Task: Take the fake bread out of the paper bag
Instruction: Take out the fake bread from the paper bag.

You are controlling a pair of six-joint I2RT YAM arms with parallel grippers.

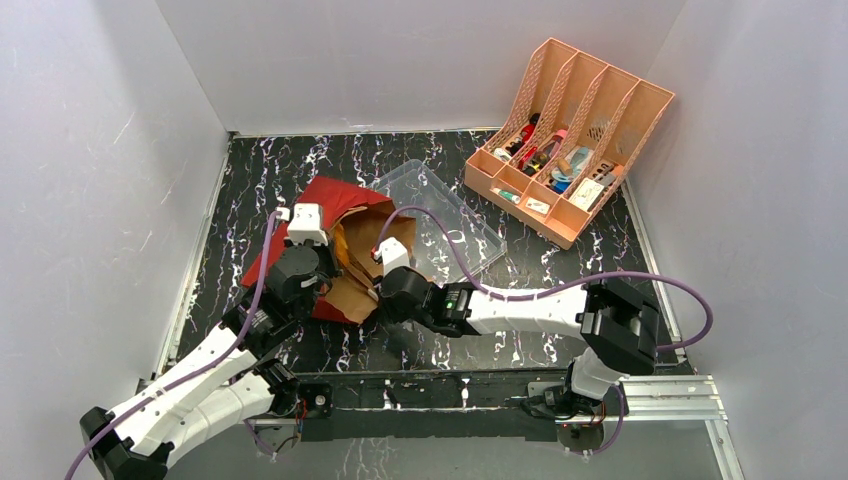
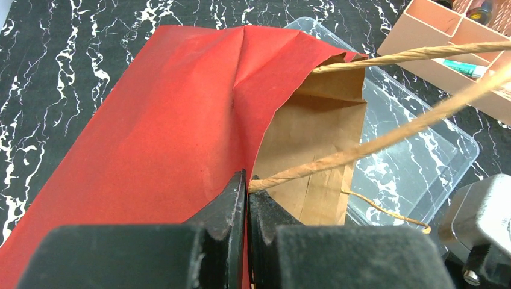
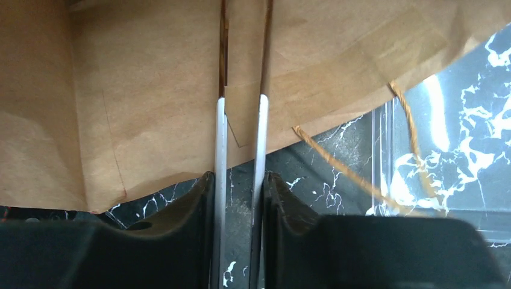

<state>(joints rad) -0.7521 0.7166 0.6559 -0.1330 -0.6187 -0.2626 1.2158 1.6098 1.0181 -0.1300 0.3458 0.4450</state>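
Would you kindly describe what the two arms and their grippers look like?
The left arm and right arm have white shells with black joints, and a purple cable runs along each. A white camera block sits at each wrist. The left gripper has black, tapering fingers; the right gripper has black fingers and holds thin silvery tongs.

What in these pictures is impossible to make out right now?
Fake bread: seen only in part, in the bag's mouth in the top view; walls of the paper bag cover the rest.
Right gripper, right wrist view: the tongs it holds run over the brown paper and out of view, so any grip at their tips is unclear.
Contents of the file organizer, top view: too small to name.
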